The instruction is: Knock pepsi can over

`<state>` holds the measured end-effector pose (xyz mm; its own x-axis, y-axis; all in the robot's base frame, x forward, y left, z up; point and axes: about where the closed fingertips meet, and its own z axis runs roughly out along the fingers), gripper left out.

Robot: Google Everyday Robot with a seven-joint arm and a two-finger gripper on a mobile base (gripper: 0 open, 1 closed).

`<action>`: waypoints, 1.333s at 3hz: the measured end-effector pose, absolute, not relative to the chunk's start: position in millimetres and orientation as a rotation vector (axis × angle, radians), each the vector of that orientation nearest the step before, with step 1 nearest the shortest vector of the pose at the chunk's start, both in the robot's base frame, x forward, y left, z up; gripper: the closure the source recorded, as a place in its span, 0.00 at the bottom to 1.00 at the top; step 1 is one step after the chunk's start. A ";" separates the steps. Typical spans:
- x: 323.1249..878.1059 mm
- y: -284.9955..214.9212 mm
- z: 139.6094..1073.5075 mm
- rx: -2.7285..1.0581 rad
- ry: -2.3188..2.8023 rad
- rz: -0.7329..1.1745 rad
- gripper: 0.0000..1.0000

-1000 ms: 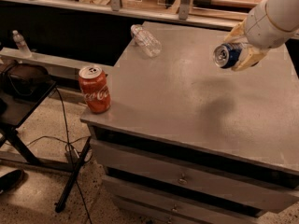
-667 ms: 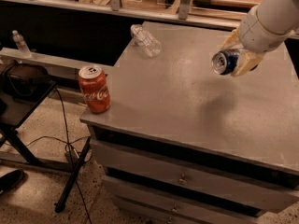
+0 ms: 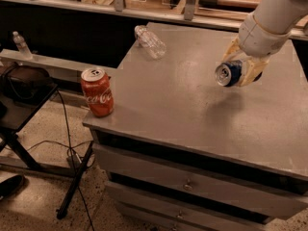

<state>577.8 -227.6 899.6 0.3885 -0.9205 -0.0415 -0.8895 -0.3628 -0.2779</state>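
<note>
Evidently, the dark blue aluminium pepsi can (image 3: 227, 74) with a silver top was clear of the flat grey bench (image 3: 183, 105), over its right part; it was tipped on its side, with the silver top turned toward the left and front; a soft shadow was cast on the bench surface just below it. The two-finger gripper (image 3: 240, 69) with pale yellow fingers (image 3: 251, 71) was placed at that same spot, carried at the end of a thick white arm (image 3: 272, 18) that entered from the upper right corner; its jaws were opening around the body of the can, one finger being seen above it and the other at its right side.

A red Coca-Cola can (image 3: 97, 91) was stood upright at the front left corner of the bench, close to the edge and well apart from the pepsi can; a clear plastic bottle (image 3: 150, 41) was laid on its side near the back left edge. Grey drawers (image 3: 192, 189) with small knobs were set under the bench top; a black stand (image 3: 24, 88) and dark cables (image 3: 72, 153) were seen on the speckled floor to the left; a small clear bottle (image 3: 19, 43) was stood upright on a ledge at the far left.
</note>
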 end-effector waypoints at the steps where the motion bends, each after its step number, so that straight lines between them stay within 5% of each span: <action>1: 576.8 -226.3 897.3 -2.405 1.597 -0.163 0.33; 2: 579.2 -224.7 894.8 -2.403 1.594 -0.165 0.00; 4: 577.6 -227.1 903.2 -2.361 1.572 -0.154 0.00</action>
<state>577.6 -227.1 903.2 0.3954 -0.9154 -0.0760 -0.8831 -0.3561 -0.3054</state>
